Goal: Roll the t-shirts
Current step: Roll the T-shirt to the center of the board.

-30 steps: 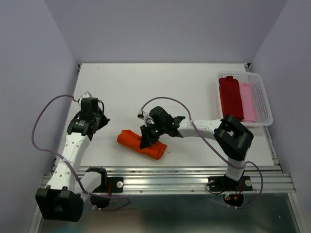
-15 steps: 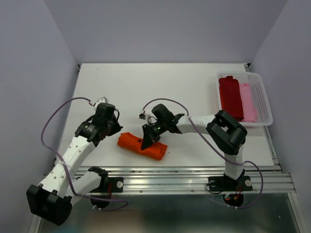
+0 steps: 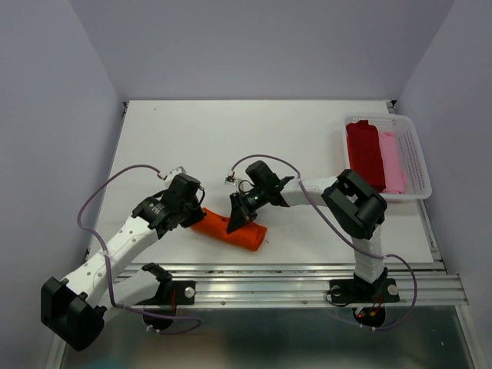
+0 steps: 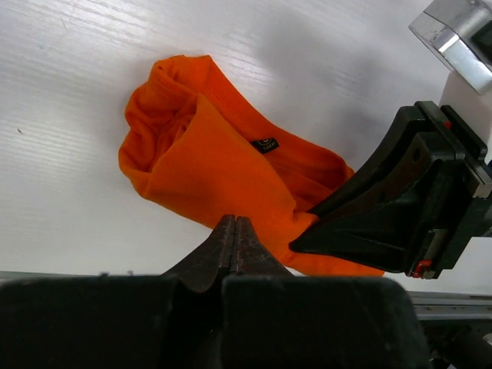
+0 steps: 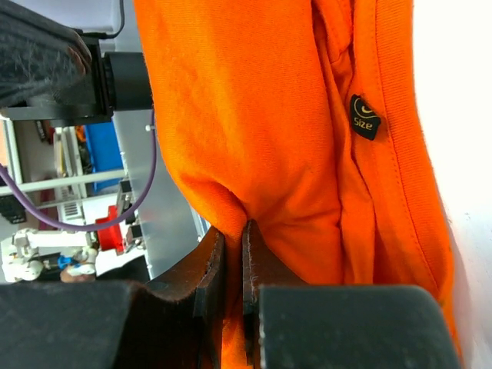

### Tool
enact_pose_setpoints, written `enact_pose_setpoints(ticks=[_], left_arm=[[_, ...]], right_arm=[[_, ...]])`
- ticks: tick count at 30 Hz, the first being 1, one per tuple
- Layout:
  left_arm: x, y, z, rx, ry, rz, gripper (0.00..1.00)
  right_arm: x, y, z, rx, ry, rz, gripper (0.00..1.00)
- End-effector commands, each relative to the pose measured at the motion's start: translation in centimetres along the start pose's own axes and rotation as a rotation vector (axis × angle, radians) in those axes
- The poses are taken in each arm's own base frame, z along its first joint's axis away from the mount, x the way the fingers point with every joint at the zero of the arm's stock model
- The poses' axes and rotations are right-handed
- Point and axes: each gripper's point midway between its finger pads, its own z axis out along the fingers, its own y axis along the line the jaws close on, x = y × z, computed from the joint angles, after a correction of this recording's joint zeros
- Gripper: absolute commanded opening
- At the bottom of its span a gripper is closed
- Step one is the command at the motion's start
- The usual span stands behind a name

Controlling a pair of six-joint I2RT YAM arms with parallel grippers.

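Observation:
An orange t-shirt (image 3: 251, 235) lies as a loose rolled bundle near the table's front edge. My right gripper (image 3: 234, 224) comes down on its middle from the right and is shut on a fold of the orange cloth (image 5: 254, 115), pinched between the jaws (image 5: 234, 231). My left gripper (image 3: 197, 216) is at the bundle's left end, shut with nothing between its fingers; its tips (image 4: 234, 220) sit just at the shirt's (image 4: 207, 161) near edge. A black size label (image 4: 265, 144) shows on the cloth. A dark red rolled t-shirt (image 3: 365, 154) and a pale pink one (image 3: 393, 163) lie in the basket.
A white mesh basket (image 3: 420, 165) stands at the table's right edge. A metal rail (image 3: 269, 288) runs along the front of the table, close in front of the orange bundle. Purple cables loop off both arms. The right gripper's black body (image 4: 407, 207) sits right beside my left fingers.
The left arm has swung in from the left side of the table to the orange bundle's left end. The right gripper has kept its hold and shifted slightly.

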Motion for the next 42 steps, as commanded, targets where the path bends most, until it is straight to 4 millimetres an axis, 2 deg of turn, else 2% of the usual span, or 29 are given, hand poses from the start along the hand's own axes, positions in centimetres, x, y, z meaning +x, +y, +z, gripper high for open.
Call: enact_pose_setpoints(ticks=[1,6,11,15,26,34,38,42], left_arm=[[0.3,-0.8,0.7,0.01,-0.004,-0.019,0.0],[0.6,-1.7,1.6,0.014,0.01,0.005,0.0],[0.4,-1.2,1.3,-0.006,-0.004,0.029,0.0],[1.2,-1.5,1.4,0.021,0.022,0.05,0.0],[2.4,-2.0,2.1,0.016,0.05,0.086,0.0],[1.9,-2.2,3.7,-0.027,0.037,0.114,0.0],[1.4,-2.5,3.4,-0.026,0.02,0.116,0.0],[1.5,-1.8,3.4,-0.047,0.018,0.121,0.0]], right_arm=[[-1.5,1.3,-0.1,-0.07,-0.013,-0.045,0.01],[-1.4,0.9,0.0,-0.097,-0.001,-0.022,0.01],[-1.7,0.6,-0.4,-0.127,-0.008,0.004,0.01],[-2.1,0.9,-0.7,-0.155,-0.004,0.016,0.01],[-2.5,-1.0,-0.8,-0.154,-0.003,0.075,0.01],[-2.7,-1.9,-1.2,-0.152,-0.011,0.092,0.01],[-2.6,-2.4,-1.0,-0.147,-0.008,0.1,0.01],[-2.6,-2.7,-0.8,-0.144,-0.006,0.106,0.01]])
